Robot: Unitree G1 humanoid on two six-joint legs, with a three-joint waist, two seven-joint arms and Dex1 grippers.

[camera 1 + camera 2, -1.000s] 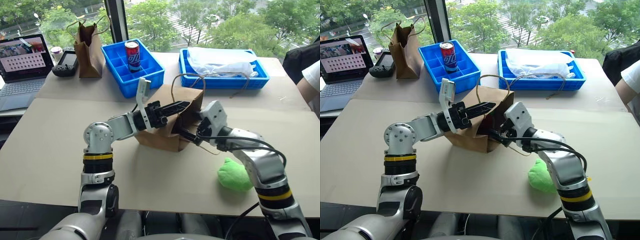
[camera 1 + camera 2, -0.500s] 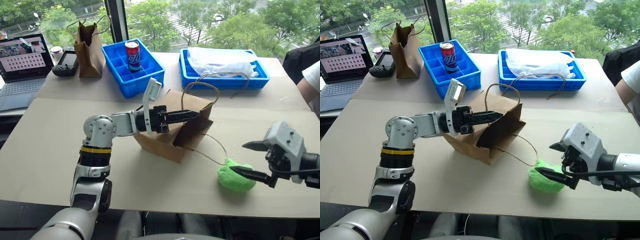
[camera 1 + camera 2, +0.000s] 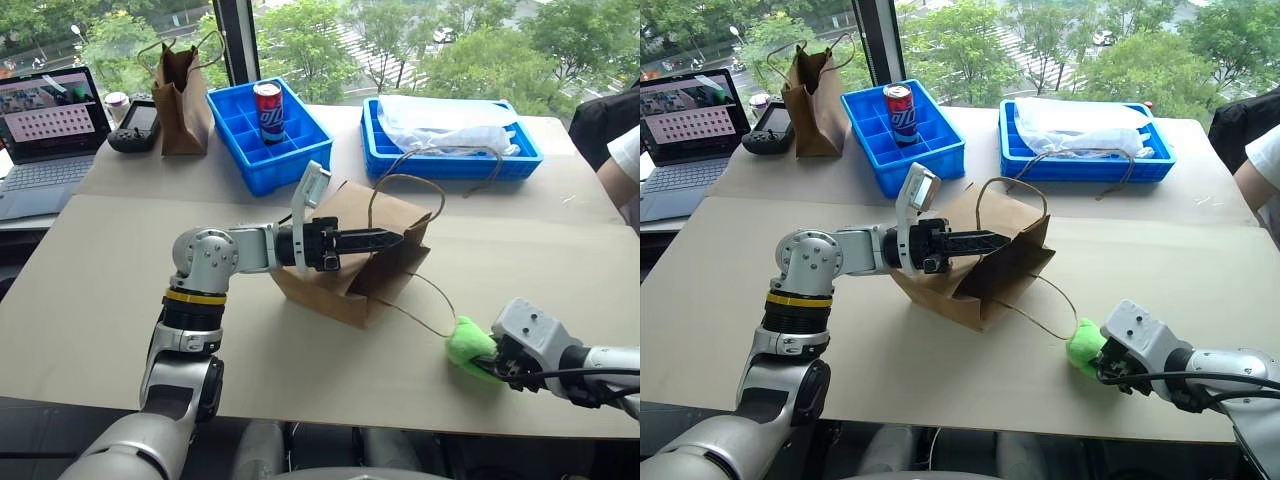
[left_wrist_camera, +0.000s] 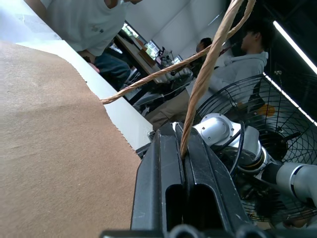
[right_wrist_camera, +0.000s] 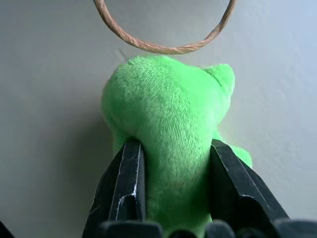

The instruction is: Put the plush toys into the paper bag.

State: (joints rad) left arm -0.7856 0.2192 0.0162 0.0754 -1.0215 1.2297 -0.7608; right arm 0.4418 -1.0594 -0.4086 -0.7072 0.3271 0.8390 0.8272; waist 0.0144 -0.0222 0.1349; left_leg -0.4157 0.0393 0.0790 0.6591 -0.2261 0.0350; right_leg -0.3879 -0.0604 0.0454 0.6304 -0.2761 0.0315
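Right of the paper bag (image 3: 345,262), right gripper (image 5: 173,198) jaws clamp the green plush toy (image 5: 171,129); left gripper (image 4: 182,163) jaws pinch the bag handle (image 4: 208,64), mouth facing the toy.

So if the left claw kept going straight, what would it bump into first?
Nothing of the bag; there's only open space past its fingertips. The left claw points sideways across the open top, shut on a cord handle.
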